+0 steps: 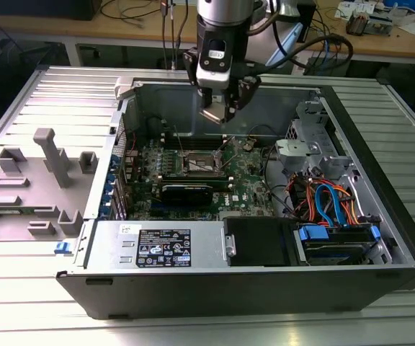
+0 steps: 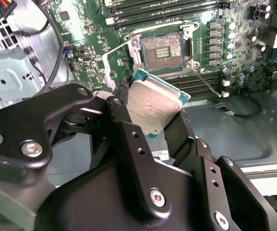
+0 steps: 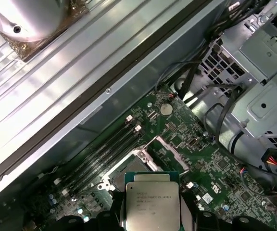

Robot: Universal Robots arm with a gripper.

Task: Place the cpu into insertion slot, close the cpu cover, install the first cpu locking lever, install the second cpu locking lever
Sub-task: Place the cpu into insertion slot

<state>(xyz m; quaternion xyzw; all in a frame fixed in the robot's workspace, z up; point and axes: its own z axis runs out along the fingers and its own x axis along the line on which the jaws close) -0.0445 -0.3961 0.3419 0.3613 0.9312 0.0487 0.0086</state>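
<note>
Cpu point(image 2: 153, 103): clamped by its edges in your pincer point(image 1: 218, 109), held above the open slot point(image 2: 161, 48), not touching. Likely best handling: you square its corners to the slot rim, keep it level, lower without pressing.

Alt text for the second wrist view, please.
The gripper clamps the cpu, silver top showing, tilted above the green circuit board. Beyond it sits the insertion slot, uncovered and empty, its dark centre exposed.
</note>
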